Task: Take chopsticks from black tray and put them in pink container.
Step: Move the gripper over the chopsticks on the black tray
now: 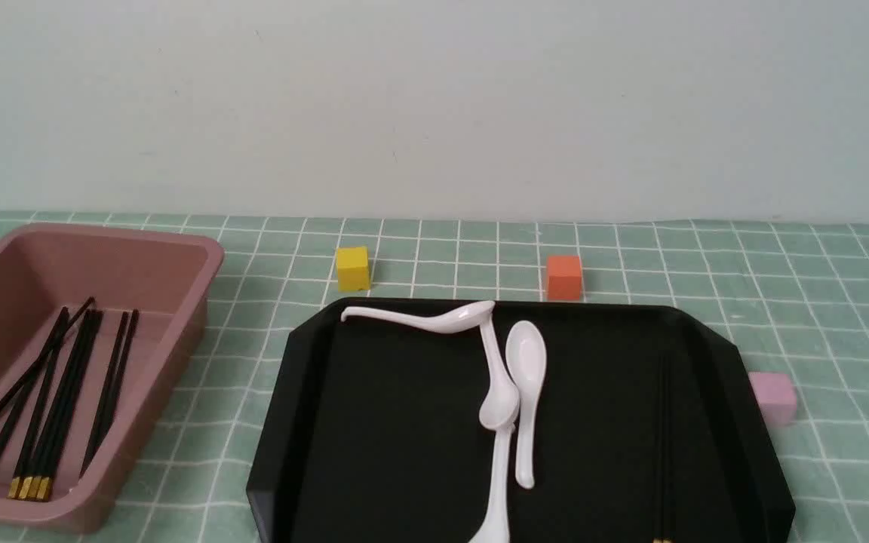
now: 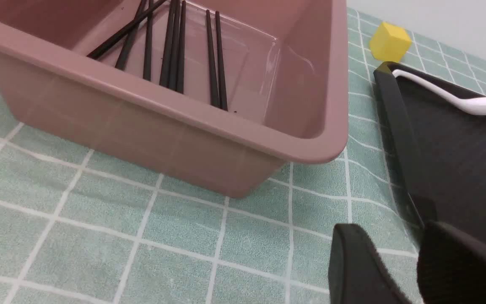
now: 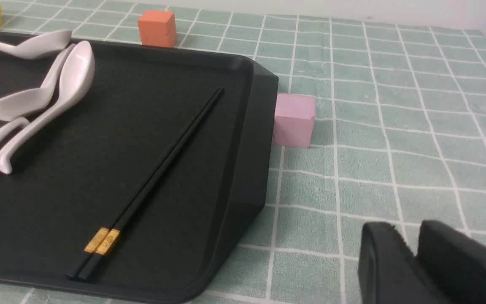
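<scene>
Now one pair of chopsticks (image 3: pixel 163 169) is seen on the black tray (image 1: pixel 306 422), the rest in the pink container (image 1: pixel 178 256).
Front view: a bundle of chopsticks (image 1: pixel 65 392) is laid lengthwise in the deep, round-cornered bin. Glossy white spoons (image 1: pixel 525 377) are tangled mid-tray, a yellow cube (image 1: pixel 352 268) and an orange cube (image 1: pixel 563 277) are set behind it, and a pale pink cube (image 1: pixel 772 396) sits by its right rim. The tray's pair is barely made out, black on black. Left wrist view: the left gripper (image 2: pixel 395 236) is held over checked green cloth (image 2: pixel 99 236) between bin and tray, fingers slightly apart, empty. Right wrist view: the right gripper (image 3: pixel 411 238) is held off the tray's corner, fingers narrowly apart, empty. The pair lies by the rim, clear of the spoons.
</scene>
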`<state>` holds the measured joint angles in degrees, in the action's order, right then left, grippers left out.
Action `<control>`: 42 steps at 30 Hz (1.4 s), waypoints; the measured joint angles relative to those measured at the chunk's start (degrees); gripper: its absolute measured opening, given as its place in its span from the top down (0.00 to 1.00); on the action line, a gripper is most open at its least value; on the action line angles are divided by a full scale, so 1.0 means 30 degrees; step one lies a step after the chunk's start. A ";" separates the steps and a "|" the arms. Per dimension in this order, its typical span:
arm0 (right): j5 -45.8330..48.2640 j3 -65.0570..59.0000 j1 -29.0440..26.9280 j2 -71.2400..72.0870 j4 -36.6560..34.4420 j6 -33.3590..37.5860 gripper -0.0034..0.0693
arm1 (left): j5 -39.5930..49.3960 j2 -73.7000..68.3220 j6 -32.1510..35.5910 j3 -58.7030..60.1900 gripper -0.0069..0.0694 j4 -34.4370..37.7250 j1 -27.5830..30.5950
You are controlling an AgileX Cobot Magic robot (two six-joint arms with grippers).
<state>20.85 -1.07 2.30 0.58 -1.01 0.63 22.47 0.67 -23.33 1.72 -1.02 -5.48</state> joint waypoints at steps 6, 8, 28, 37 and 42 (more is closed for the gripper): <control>0.0000 0.0000 0.0000 0.0000 0.0000 0.0000 0.75 | 0.0000 0.0000 0.0000 0.0000 0.60 0.0000 0.0000; 0.0000 0.0000 0.0000 0.0000 0.0000 0.0000 0.75 | 0.0000 0.0000 0.0000 0.0000 0.60 0.0000 0.0000; 0.0000 0.0000 0.0000 0.0000 0.0000 0.0000 0.72 | 0.0000 0.0000 0.0000 0.0000 0.60 0.0000 0.0000; 0.0003 0.0000 0.0000 0.0000 0.0000 0.0000 0.71 | 0.0000 0.0000 0.0000 0.0000 0.60 0.0000 0.0000; 0.0003 0.0000 0.0000 0.0000 0.0035 0.0000 0.70 | 0.0000 0.0000 0.0000 0.0000 0.60 0.0000 0.0000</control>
<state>20.86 -1.07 2.30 0.58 -0.91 0.63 22.47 0.67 -23.33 1.72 -1.02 -5.48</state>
